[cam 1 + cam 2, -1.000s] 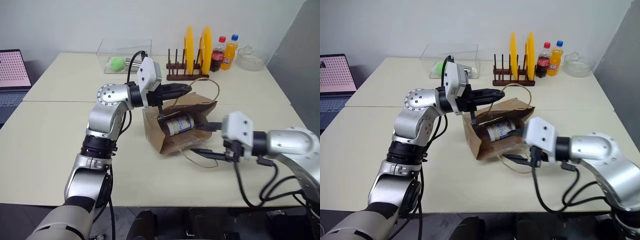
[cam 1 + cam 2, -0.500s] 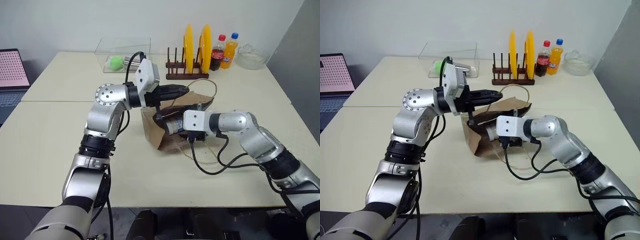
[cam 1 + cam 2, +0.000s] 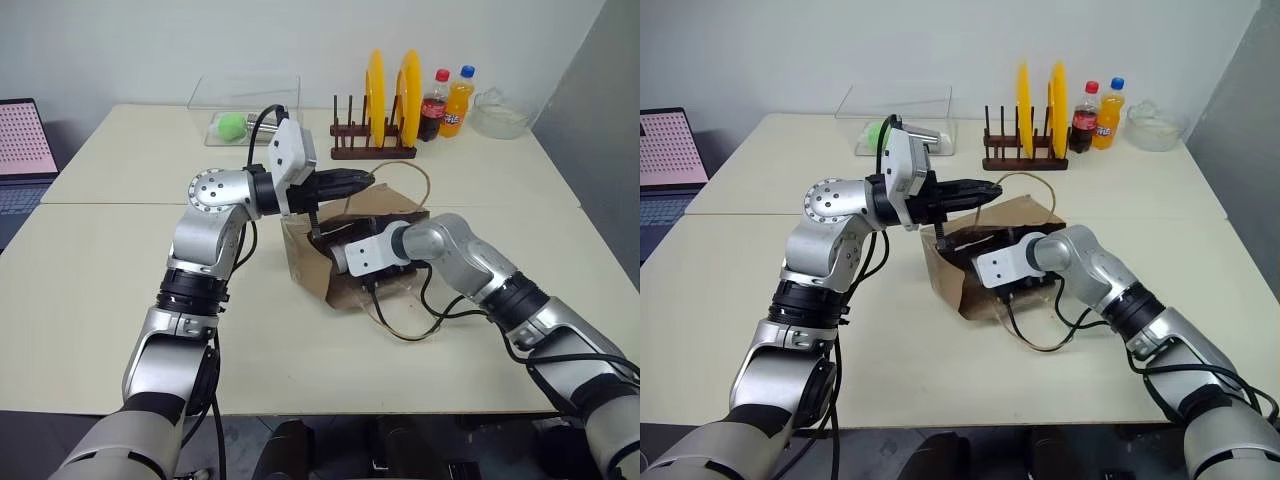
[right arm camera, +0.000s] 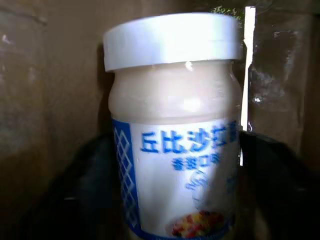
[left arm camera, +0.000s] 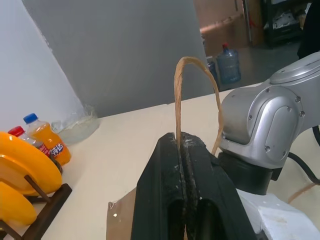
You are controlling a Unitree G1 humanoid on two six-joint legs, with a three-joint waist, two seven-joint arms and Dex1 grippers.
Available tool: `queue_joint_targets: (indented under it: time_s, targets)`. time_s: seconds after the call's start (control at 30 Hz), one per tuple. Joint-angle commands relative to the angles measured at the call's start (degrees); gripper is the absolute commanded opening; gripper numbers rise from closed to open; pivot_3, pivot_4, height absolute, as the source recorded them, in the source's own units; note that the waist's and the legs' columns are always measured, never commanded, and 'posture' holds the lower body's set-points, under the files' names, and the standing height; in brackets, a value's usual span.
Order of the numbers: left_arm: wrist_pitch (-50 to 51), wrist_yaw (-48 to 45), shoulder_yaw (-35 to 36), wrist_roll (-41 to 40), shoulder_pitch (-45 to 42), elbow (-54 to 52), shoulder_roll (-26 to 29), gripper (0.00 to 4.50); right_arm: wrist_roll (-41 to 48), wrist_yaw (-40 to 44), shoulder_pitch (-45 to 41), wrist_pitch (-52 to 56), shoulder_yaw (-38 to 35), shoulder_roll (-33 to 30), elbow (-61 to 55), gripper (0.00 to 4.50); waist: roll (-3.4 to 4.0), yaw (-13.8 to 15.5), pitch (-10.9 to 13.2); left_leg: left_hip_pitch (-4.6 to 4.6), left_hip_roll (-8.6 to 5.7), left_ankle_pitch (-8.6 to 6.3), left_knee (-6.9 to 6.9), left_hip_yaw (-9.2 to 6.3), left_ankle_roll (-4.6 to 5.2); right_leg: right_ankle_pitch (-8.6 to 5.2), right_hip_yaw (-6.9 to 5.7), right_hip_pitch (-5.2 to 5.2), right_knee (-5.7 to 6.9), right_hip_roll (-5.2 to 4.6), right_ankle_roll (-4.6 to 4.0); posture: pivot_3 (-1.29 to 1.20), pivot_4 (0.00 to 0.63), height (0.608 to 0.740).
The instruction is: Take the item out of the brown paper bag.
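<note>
Inside the mouth of the creased kraft-brown paper bag, which lies on its side on the cream tabletop, my right gripper now sits with its wrist block blocking the opening. A second ago that arm was out beside the bag with its black fingers spread in the open air; half a second ago it was only at the mouth. My left gripper has not shifted: it stays clenched on one thin twisted-paper loop handle, holding the bag's upper edge up.

From the head cameras the small whitish plastic bottle is mostly hidden behind my right wrist, though it was plainly seen lying in the bag earlier. My right wrist camera shows it close up, still in the bag: white cap, milky body, brown paper behind it, and my dark fingers on either side of its lower half, spread about it; whether they press it yet I cannot tell. My left wrist camera shows the handle rising from between my shut fingers.

On the label blue Chinese characters read 丘比沙拉, with smaller blue writing beneath that I cannot make out, a blue lattice strip down one edge and a bit of orange at the foot.
</note>
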Motion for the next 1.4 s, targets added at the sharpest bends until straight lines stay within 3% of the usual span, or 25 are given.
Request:
queue_joint_targets:
  time_s: [0.03, 0.3, 0.53, 0.67, 0.83, 0.97, 1.17, 1.4]
  targets:
    - [-3.0, 2.0, 1.3, 1.6, -0.8, 1.0, 1.1, 0.00, 0.4, 1.9, -0.5, -0.4, -3.0, -0.2, -2.8, 3.00, 0.00, 0.0, 0.0, 0.01, 0.00, 0.00, 0.00, 0.00, 0.00, 0.00, 0.00, 0.00, 0.00, 0.00, 0.00, 0.00, 0.150, 0.740]
    - [-5.2, 7.0, 1.3, 4.8, -3.7, 7.3, 1.0, 0.00, 6.1, 5.9, 2.4, -1.1, -10.0, -2.9, -15.7, 3.00, 0.00, 0.1, 0.0, -0.06, 0.00, -0.01, 0.00, -0.02, 0.02, 0.00, -0.02, -0.05, 0.00, 0.00, 0.00, 0.00, 0.150, 0.740]
    - [-5.5, 9.7, 1.1, 6.2, -6.2, 11.3, 0.5, 0.00, 19.1, 10.1, 6.8, -0.8, -19.3, -5.7, -28.8, 3.00, 0.00, 0.2, 0.0, -0.08, -0.01, -0.04, -0.01, -0.06, 0.07, 0.00, -0.06, -0.04, -0.02, -0.01, 0.00, 0.00, 0.150, 0.740]
    - [-6.7, 9.9, 0.4, 7.3, -6.7, 13.0, 0.4, 0.00, 26.1, 9.1, 9.4, -1.8, -24.9, -5.7, -32.3, 3.00, 0.00, 0.2, 0.0, -0.07, 0.00, -0.04, 0.00, -0.07, 0.07, 0.01, -0.07, -0.04, 0.01, 0.00, 0.00, 0.00, 0.150, 0.740]
    - [-7.2, 9.6, 0.4, 7.8, -7.2, 14.0, 0.0, 0.00, 27.7, 3.4, 9.9, -1.1, -30.3, -4.3, -33.2, 3.00, 0.00, 0.2, 0.0, -0.07, 0.00, -0.04, 0.00, -0.07, 0.07, 0.01, -0.06, -0.04, 0.01, 0.00, 0.00, 0.00, 0.150, 0.740]
    - [-7.5, 9.3, 0.5, 7.8, -7.4, 14.3, -0.1, 0.00, 26.6, -2.2, 8.5, -1.2, -34.6, -3.9, -31.2, 3.00, 0.00, 0.3, 0.0, -0.08, 0.00, -0.04, 0.00, -0.05, 0.06, 0.01, -0.05, -0.04, 0.01, -0.01, 0.00, 0.00, 0.150, 0.740]
    - [-8.5, 8.9, 0.6, 7.8, -7.8, 15.0, -0.1, 0.00, 22.0, -8.5, 3.9, -1.6, -38.9, -9.3, -21.7, 3.00, 0.00, 0.3, 0.0, -0.07, -0.01, -0.04, 0.00, 0.02, 0.07, 0.01, -0.01, -0.04, 0.00, -0.01, -0.01, 0.00, 0.150, 0.740]
    - [-9.6, 9.2, 0.9, 8.2, -8.0, 16.2, 0.7, 0.00, 16.8, -8.8, 5.0, -3.6, -36.5, -17.3, -4.1, 3.00, 0.00, 0.3, 0.0, -0.07, 0.00, -0.05, -0.04, 0.20, 0.09, 0.01, 0.07, -0.05, -0.02, -0.04, -0.01, 0.00, 0.150, 0.740]
